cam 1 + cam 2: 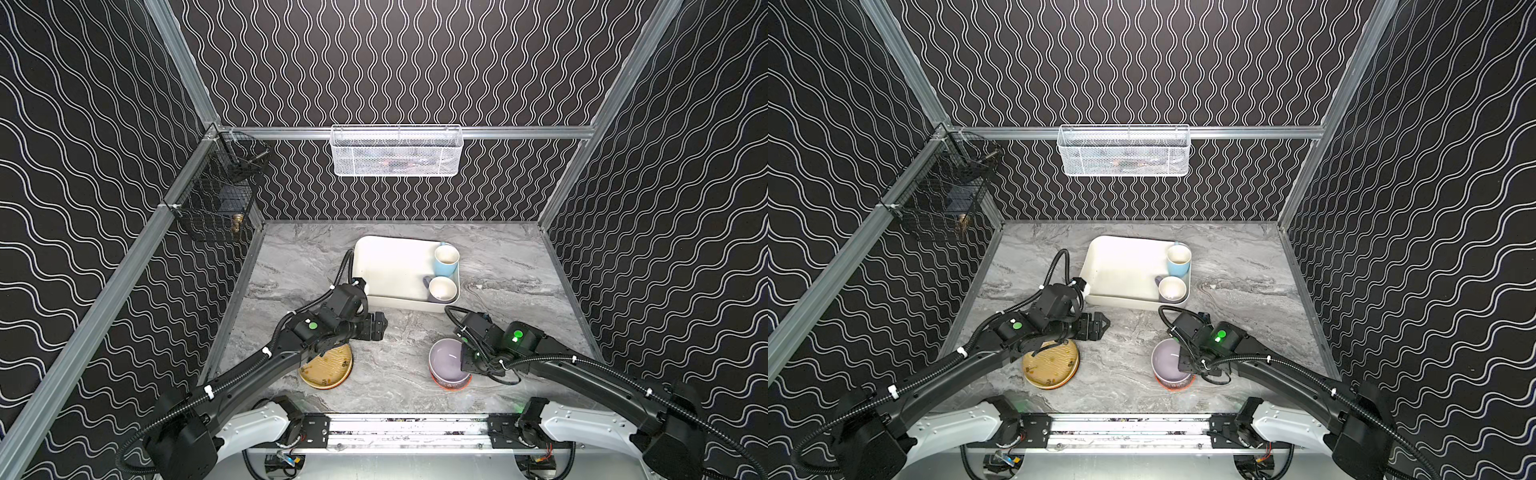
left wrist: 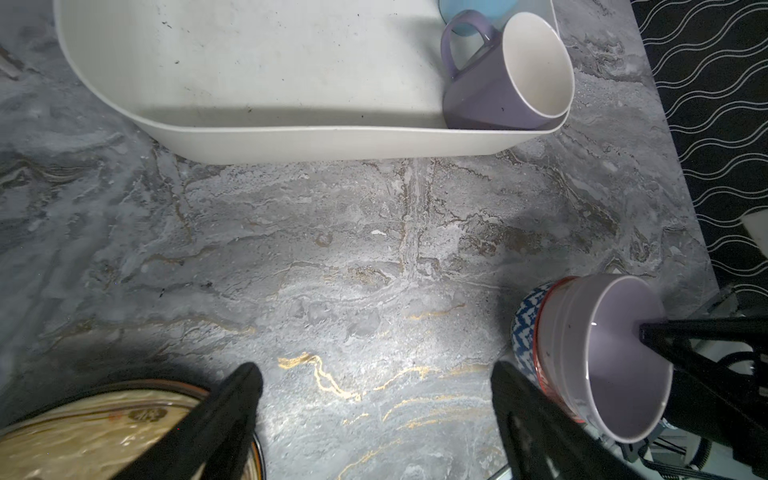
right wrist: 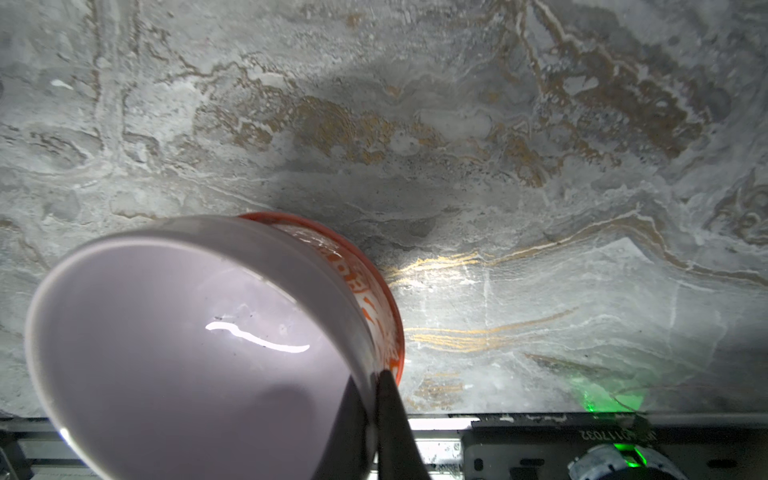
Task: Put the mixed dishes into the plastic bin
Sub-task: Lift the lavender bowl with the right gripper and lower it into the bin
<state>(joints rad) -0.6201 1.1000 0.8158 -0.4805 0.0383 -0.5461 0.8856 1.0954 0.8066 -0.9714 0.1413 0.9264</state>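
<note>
Upside-down print on black rail plate (image 3: 615, 435) barely legible, glossy lavender bowl (image 3: 166, 353) nested in orange-white patterned bowl (image 3: 374, 282), right fingers (image 3: 390, 415) pinching lavender rim, left fingers (image 2: 232, 399) wide over grey marble desk (image 2: 332, 249)

Both top views are looking down from high above the near edge of the worktop (image 1: 399, 349), sharing the whole scene. Both wrist views are looking closely at it, sharing the lavender bowl (image 2: 615, 357) (image 3: 187, 353).

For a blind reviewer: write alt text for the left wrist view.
The open left gripper hovers over the table, flanked by a tan-gold plate and a lavender bowl, its rim pinched by the right gripper, nested in a patterned bowl. The cream bin holds a lavender mug and a light-blue mug.
</note>
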